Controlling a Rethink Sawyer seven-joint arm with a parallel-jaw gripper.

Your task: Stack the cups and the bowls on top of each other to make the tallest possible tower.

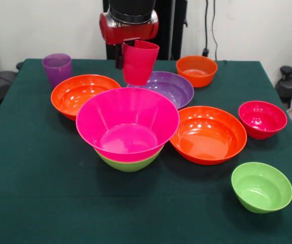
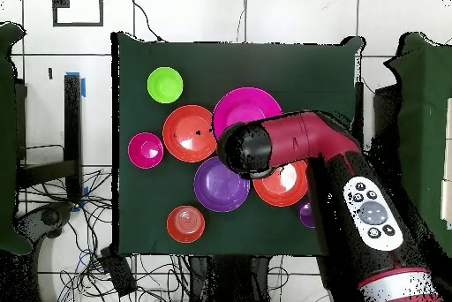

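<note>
My gripper (image 1: pixel 129 51) hangs from the red arm at the top of the front view. It is shut on the rim of the red-pink cup (image 1: pixel 139 63) and holds it in the air, slightly tilted, above the wide purple bowl (image 1: pixel 172 87). The purple cup (image 1: pixel 57 68) stands at the back left. The tower is a wide hot pink bowl (image 1: pixel 127 124) nested in a lime green bowl (image 1: pixel 129 163) at the table's middle. In the overhead view the arm (image 2: pixel 291 139) hides the gripper and the held cup.
Orange bowls sit left (image 1: pixel 82 94) and right (image 1: pixel 208 133) of the tower. A small orange bowl (image 1: pixel 197 70) is at the back, a small red-pink bowl (image 1: pixel 262 118) at the right, and a small lime green bowl (image 1: pixel 261 186) at the front right.
</note>
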